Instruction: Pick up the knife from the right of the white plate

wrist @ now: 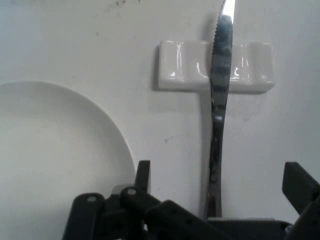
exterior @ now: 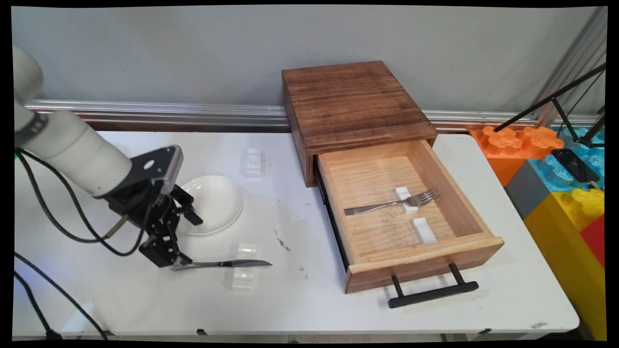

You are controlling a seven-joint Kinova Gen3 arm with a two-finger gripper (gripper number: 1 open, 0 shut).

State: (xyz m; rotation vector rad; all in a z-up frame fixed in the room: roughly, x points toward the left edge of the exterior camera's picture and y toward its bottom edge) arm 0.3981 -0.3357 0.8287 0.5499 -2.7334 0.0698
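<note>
So the tool [exterior: 170, 251] is down low at the lower left of the frame, right over the handle end of a table knife [exterior: 222, 264]. Its fingers [wrist: 144, 176] are spread wide with the handle sitting in the gap between them, and from the hand view neither one looks to be touching it.

The knife lies flat on the white bench [exterior: 300, 299], blade pointing toward the right of the frame and resting across a small white cutlery rest [exterior: 244, 267].

Just above the tool is a white plate [exterior: 215, 203], and a second white rest [exterior: 254, 162] sits further up near the middle.

Right of centre is a dark wooden box [exterior: 353, 104] with its pale drawer [exterior: 425, 256] pulled open. Inside the drawer a fork [exterior: 391, 205] lies over one white rest [exterior: 405, 200], with another rest [exterior: 424, 229] beside it.
</note>
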